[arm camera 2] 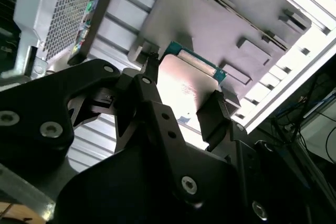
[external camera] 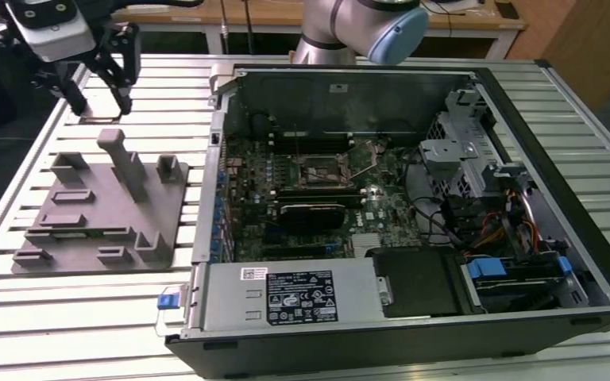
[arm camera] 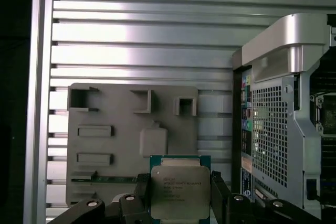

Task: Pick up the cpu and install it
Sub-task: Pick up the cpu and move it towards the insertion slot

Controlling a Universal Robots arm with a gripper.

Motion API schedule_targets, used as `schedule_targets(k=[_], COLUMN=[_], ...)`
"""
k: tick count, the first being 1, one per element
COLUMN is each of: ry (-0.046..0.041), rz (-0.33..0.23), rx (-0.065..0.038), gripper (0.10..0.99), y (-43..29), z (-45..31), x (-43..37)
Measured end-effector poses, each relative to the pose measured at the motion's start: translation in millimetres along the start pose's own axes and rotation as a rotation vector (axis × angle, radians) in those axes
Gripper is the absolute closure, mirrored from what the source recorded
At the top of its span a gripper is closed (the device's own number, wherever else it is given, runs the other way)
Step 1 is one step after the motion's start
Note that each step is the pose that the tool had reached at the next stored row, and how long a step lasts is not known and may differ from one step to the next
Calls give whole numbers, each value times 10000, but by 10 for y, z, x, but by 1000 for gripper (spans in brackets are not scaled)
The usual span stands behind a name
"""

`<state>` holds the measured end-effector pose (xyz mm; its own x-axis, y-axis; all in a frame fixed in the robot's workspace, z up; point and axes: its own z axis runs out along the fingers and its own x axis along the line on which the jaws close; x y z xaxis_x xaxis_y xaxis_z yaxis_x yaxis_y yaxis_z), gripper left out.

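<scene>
So the gripper (external camera: 102,99) is up at the far corner of the slatted aluminium table (external camera: 125,317), on the exterior view's left, hanging off the silver robot arm (external camera: 358,24) that comes in from the back. Both wrist views show it clamped on the cpu (arm camera: 180,191): the black fingers (arm camera 2: 212,116) pinch it on two opposite edges, and the chip sits flat between them with its silvery metal plate facing the first wrist camera and a thin green border around it. There's print on the plate, but I'm not reading it out. In the second wrist view you see the other face, pale and glary, with that green edge along one side. The cpu looks lifted clear of the grey fixture (external camera: 98,206), which lies flat on the table with its posts and little pockets. In the first wrist view the chip overlaps one edge of the fixture, just past a raised square pad. The open computer case (external camera: 390,198) lies on its side just beside the fixture, on the exterior view's right, with the green motherboard (external camera: 283,171) exposed. The CPU socket (external camera: 321,167), a black-framed square, sits about mid-board, well apart from the gripper. The grey power supply (external camera: 283,295) is along the case's near side.
</scene>
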<state>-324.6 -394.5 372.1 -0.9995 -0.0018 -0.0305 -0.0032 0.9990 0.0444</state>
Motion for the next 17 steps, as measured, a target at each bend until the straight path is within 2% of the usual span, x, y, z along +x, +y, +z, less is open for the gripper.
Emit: schedule_targets(k=[17], ry=[1], rz=[0], rx=[0], gripper=[541], y=[-2], z=[23], x=[-758])
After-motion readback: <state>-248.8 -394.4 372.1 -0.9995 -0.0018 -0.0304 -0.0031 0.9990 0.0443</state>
